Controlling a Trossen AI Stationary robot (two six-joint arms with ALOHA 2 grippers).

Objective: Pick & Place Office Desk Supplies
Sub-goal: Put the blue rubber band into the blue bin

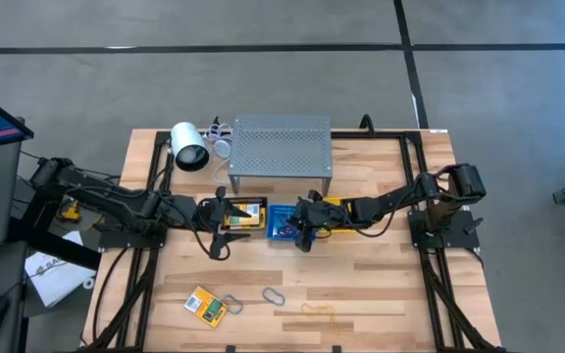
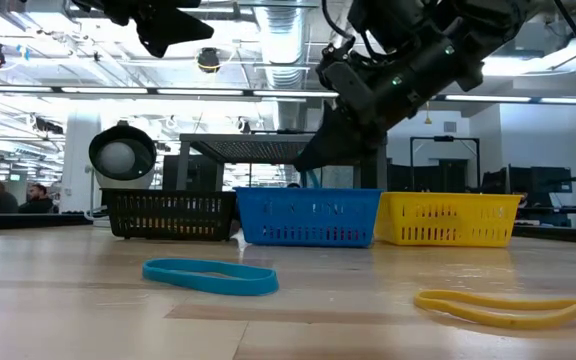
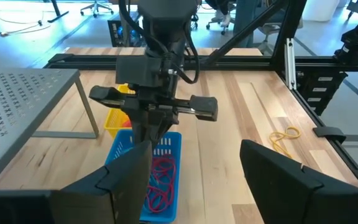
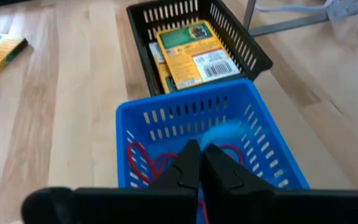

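Over the blue basket [image 4: 210,140], the right tool [image 4: 201,163] hangs with its jaws together; whether the pale blue blur at its tips is a held band is unclear. Red bands [image 3: 159,180] lie inside. Keep it centred, clear of the walls. The left tool [image 1: 216,214], jaws apart, waits over the black basket [image 4: 229,37] holding packs [image 4: 197,55]. Toward 6 o'clock, a pack [image 1: 205,305], blue bands and yellow band [image 1: 320,312] lie on the table [image 1: 390,284].
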